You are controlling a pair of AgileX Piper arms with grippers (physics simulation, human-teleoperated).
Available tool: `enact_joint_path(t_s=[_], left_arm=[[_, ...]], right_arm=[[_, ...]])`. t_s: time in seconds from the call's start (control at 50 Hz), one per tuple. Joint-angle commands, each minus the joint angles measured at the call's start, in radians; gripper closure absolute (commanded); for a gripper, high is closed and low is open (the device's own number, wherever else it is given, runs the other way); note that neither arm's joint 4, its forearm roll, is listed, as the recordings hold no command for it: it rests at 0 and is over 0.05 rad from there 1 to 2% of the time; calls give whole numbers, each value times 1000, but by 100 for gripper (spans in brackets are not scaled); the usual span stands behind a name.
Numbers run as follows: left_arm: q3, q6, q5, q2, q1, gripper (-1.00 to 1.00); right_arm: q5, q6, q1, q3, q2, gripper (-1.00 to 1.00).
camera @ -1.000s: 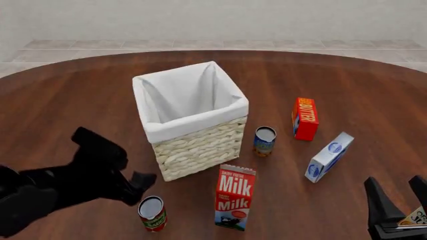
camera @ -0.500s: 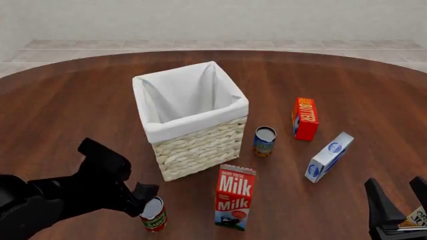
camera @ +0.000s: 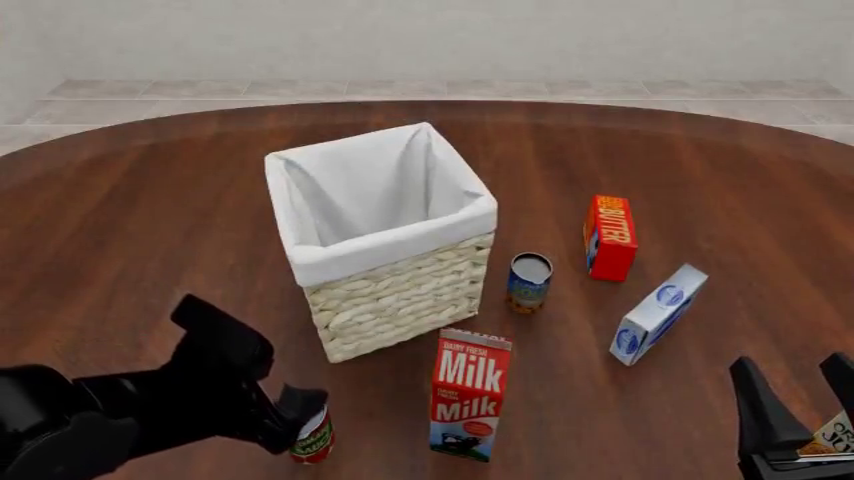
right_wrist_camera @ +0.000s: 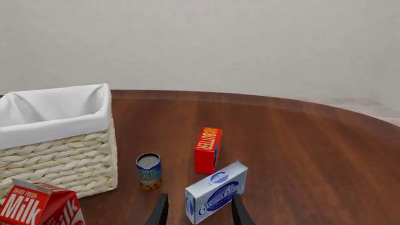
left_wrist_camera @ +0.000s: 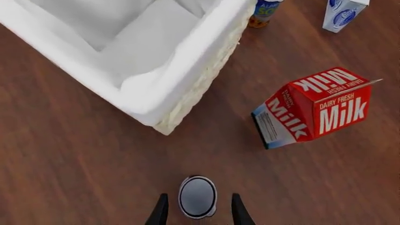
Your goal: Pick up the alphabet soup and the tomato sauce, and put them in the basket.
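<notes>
The tomato sauce (left_wrist_camera: 197, 197), a red can with a silvery top, stands on the table in front of the basket (camera: 350, 262). In the front view only its lower label (camera: 315, 438) shows under my left gripper (camera: 304, 405). In the left wrist view my left gripper (left_wrist_camera: 198, 197) is open, with one finger on each side of the can and a gap at both. The alphabet soup (camera: 530, 282), a blue and orange can, stands to the right of the basket. It also shows in the right wrist view (right_wrist_camera: 149, 171). My right gripper (camera: 790, 365) is open and empty at the near right.
A milk carton (camera: 470, 395) stands just right of the tomato sauce. A red butter box (camera: 610, 237) and a white cream cheese box (camera: 657, 313) lie right of the soup. The cream cheese box (right_wrist_camera: 216, 192) is straight ahead of my right gripper (right_wrist_camera: 198, 197).
My left gripper has moved toward the near edge and down over the tomato sauce, so its fingers now straddle the can and hide its top. The right arm has not moved.
</notes>
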Motion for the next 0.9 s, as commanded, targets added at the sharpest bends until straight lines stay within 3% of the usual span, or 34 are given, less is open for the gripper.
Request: enact_joint_path(t_s=[0.02,0.6,0.9], left_arm=[[11,-21,-11,5,-28,-100],[69,23,-69,32,11,-100],[111,-6,-131,74,-11,-100]], right_arm=[[1,-1,0,-1,0,-100],[2,2,2,1,0,-100],[3,3,-1,0,-4,-100]])
